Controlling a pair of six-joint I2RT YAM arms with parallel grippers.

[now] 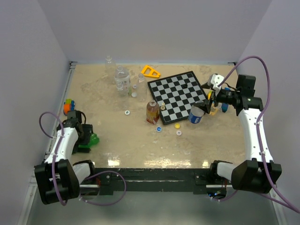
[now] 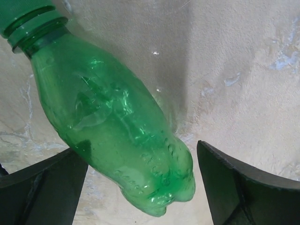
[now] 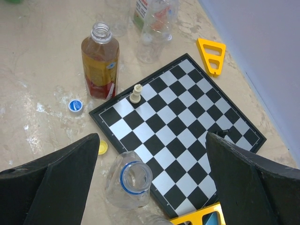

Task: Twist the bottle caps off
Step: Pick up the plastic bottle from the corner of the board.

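On the left we have the left gripper (image 2: 140,147) down low over the desk (image 2: 243,70), jaws wide apart, one on each side of the green bottle (image 2: 117,126). The bottle lies on its side between them, base towards the wrist camera and threaded neck pointing away to the upper left. We cannot tell whether the left-hand finger (image 2: 42,187) touches it, but nothing is clamped.

Across on the right, the right gripper (image 3: 152,136) hangs above the near side of the chessboard (image 3: 197,117), jaws spread wide as well and gripping nothing. Just beneath it sits the clear bottle with the blue label (image 1: 197,115) at the board's edge, its open mouth turned up towards the wrist camera and a blue ring round its neck. The amber bottle (image 3: 100,61) stands upright just off the board's left side, neck uncapped.

And the caps — loose on the desk in front of the board. The blue cap (image 3: 75,106) lies near the amber bottle's foot. The yellow cap (image 3: 103,148) is half hidden behind a finger in the wrist view, and the white cap (image 1: 179,133) is just beside the yellow one.

A pale chess piece (image 3: 136,94) stands on the board near its left edge. A yellow triangular frame (image 3: 211,55) lies beyond the board's far corner, and label-less clear bottles (image 1: 122,78) stand towards the back wall.
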